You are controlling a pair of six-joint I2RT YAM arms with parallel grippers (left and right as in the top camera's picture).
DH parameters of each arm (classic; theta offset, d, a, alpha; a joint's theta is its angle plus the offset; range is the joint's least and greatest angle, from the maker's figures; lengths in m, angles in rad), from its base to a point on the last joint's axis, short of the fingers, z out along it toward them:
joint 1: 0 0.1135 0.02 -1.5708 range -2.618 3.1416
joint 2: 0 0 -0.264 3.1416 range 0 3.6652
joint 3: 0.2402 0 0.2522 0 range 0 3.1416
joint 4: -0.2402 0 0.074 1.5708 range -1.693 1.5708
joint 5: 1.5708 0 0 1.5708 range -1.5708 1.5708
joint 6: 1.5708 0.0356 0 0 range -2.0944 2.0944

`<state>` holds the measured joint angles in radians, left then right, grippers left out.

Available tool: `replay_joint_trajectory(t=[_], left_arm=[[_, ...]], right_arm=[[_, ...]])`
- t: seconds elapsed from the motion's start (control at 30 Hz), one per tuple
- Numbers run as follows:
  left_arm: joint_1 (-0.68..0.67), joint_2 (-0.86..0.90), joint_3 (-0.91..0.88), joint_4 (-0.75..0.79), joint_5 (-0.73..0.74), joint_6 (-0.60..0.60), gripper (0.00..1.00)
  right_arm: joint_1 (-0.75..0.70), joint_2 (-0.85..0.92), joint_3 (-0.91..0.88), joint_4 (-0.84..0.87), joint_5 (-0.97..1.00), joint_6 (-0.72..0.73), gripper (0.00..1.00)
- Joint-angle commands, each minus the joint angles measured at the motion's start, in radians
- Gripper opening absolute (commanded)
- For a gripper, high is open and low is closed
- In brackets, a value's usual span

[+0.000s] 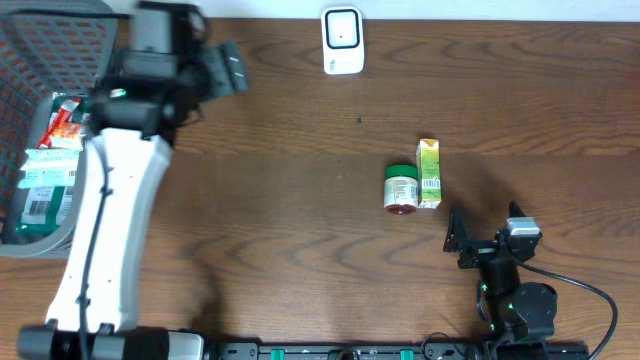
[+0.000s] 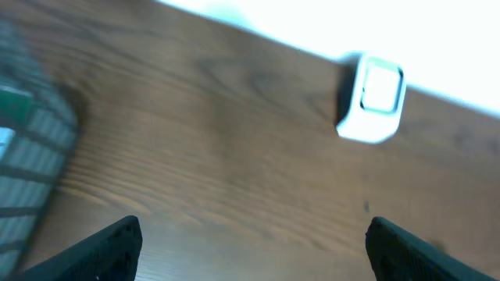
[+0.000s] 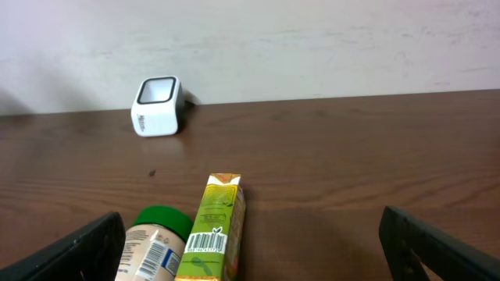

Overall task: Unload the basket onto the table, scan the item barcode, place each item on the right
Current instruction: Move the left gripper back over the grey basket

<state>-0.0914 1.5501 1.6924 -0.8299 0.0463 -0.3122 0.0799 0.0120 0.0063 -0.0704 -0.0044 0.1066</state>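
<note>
A green carton (image 1: 428, 172) lies flat on the wooden table with a green-lidded jar (image 1: 401, 188) touching its left side. In the right wrist view the carton (image 3: 212, 226) shows its barcode face up, and the jar (image 3: 152, 242) lies by the left finger. The white scanner (image 1: 342, 40) stands at the far edge and appears again, scanner (image 3: 158, 105) and scanner (image 2: 373, 100). My right gripper (image 1: 480, 225) is open just in front of the two items, right gripper (image 3: 250, 250) holding nothing. My left gripper (image 1: 215, 50) hangs open and empty at the far left, left gripper (image 2: 251, 250) aimed towards the scanner.
A grey mesh basket (image 1: 25, 60) with several packaged goods sits at the table's left edge, right beside the left arm; its wall shows as the basket (image 2: 23, 172). A pale wall backs the table's far edge.
</note>
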Motion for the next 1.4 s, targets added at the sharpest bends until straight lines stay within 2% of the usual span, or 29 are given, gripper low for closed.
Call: replay_joint_trajectory(t=[0.0,0.17,0.47,0.6,1.1,1.37], left_arm=[[0.078,-0.071,0.044,0.005,-0.006,0.024,0.92],[0.150,-0.122,0.045,0.031,-0.006,0.103,0.92],[0.234,-0.151,0.044,-0.019,-0.014,0.113,0.93],[0.264,-0.150,0.044,-0.016,-0.014,0.186,0.93],[0.451,-0.103,0.043,0.031,-0.014,0.188,0.93],[0.533,-0.021,0.041,0.023,-0.014,0.188,0.93]], right_arm=[[0.007,-0.003,-0.001,-0.004,-0.001,0.012,0.99],[0.007,-0.003,-0.001,-0.004,-0.001,0.012,0.99],[0.007,-0.003,-0.001,-0.004,-0.001,0.012,0.99],[0.007,-0.003,-0.001,-0.004,-0.001,0.012,0.99],[0.007,-0.003,-0.001,-0.004,-0.001,0.012,0.99],[0.007,-0.003,-0.001,-0.004,-0.001,0.012,0.99]])
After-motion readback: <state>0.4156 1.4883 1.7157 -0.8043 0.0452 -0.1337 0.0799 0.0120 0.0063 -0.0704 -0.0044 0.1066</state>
